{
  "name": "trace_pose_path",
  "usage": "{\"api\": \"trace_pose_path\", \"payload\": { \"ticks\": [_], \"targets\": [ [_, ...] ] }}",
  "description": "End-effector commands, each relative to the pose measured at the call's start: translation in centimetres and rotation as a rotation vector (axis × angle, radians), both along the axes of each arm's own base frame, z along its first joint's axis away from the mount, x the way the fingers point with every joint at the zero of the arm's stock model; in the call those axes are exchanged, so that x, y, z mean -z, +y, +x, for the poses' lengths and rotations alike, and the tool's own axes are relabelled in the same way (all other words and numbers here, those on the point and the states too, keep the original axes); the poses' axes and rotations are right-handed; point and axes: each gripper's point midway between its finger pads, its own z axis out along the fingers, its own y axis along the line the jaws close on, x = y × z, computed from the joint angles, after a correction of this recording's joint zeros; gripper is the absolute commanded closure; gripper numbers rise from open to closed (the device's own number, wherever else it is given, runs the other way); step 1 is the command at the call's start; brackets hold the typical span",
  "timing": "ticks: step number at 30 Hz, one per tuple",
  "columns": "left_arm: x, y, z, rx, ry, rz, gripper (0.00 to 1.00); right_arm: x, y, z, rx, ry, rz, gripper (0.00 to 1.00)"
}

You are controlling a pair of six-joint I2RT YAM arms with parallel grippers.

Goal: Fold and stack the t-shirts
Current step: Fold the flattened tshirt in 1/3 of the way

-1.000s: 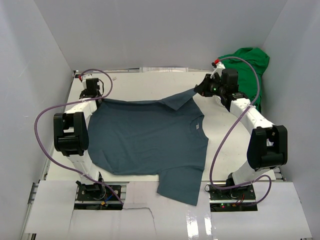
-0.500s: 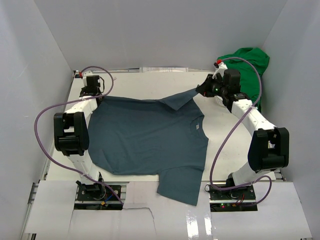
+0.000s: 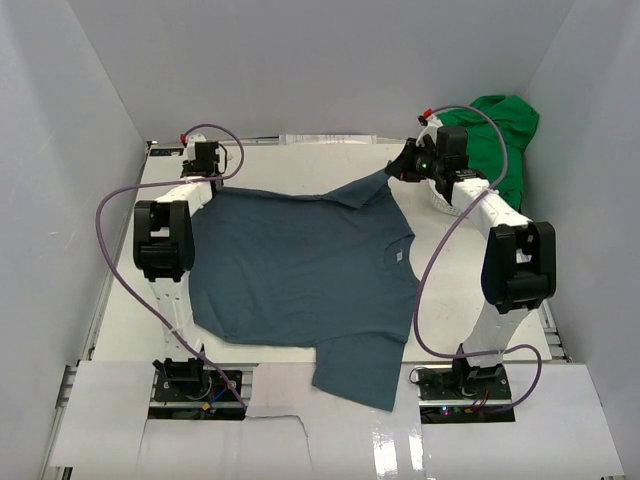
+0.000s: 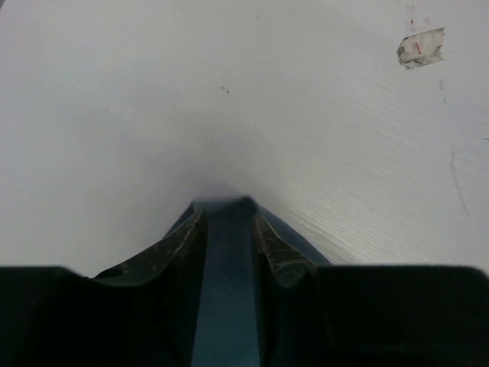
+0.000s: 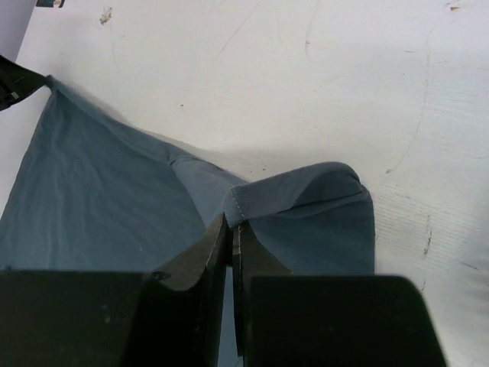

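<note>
The dark slate-blue t-shirt (image 3: 300,270) lies spread on the white table, one sleeve hanging over the near edge. My left gripper (image 3: 204,180) is opening at its far left corner, and the blue cloth (image 4: 225,252) shows between the fingers. My right gripper (image 3: 398,170) is shut on the far right sleeve, whose hem (image 5: 298,195) bunches just beyond the fingertips (image 5: 221,229). The neck label (image 3: 397,255) faces up. The bright green t-shirt (image 3: 495,135) lies crumpled at the far right corner.
A white basket (image 3: 445,205) edge shows under the green shirt at far right. Grey walls enclose the table on three sides. Purple cables loop from both arms. A small torn mark (image 4: 420,46) is on the table beyond the left gripper.
Both grippers have moved toward the far edge, pulling the shirt's top edge with them. The left arm has swung inward, to the right. The shirt's far side is stretched straighter.
</note>
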Motion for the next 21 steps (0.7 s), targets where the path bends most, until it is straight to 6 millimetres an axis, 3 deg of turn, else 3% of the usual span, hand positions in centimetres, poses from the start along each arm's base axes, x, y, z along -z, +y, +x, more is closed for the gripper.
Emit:
{"api": "trace_pose_path", "payload": {
  "ticks": [1, 10, 15, 18, 21],
  "targets": [
    [-3.0, 1.3, 1.6, -0.055, -0.069, 0.05, 0.57, -2.4, 0.4, 1.7, -0.018, -0.073, 0.02, 0.92],
    [-5.1, 2.3, 2.9, -0.09, -0.131, 0.106, 0.44, -1.5, 0.4, 2.2, -0.02, -0.066, 0.008, 0.92],
    [-3.9, 2.4, 2.5, -0.066, -0.114, 0.058, 0.34, -1.6, 0.5, 2.3, -0.023, -0.063, 0.012, 0.92],
    [-1.8, 3.6, 1.7, -0.056, -0.073, -0.088, 0.33, -1.6, 0.5, 2.4, -0.023, -0.064, 0.012, 0.92],
    [-1.1, 4.9, 1.2, -0.083, -0.051, -0.191, 0.35, -1.3, 0.5, 2.3, -0.026, -0.057, 0.011, 0.92]
  ]
}}
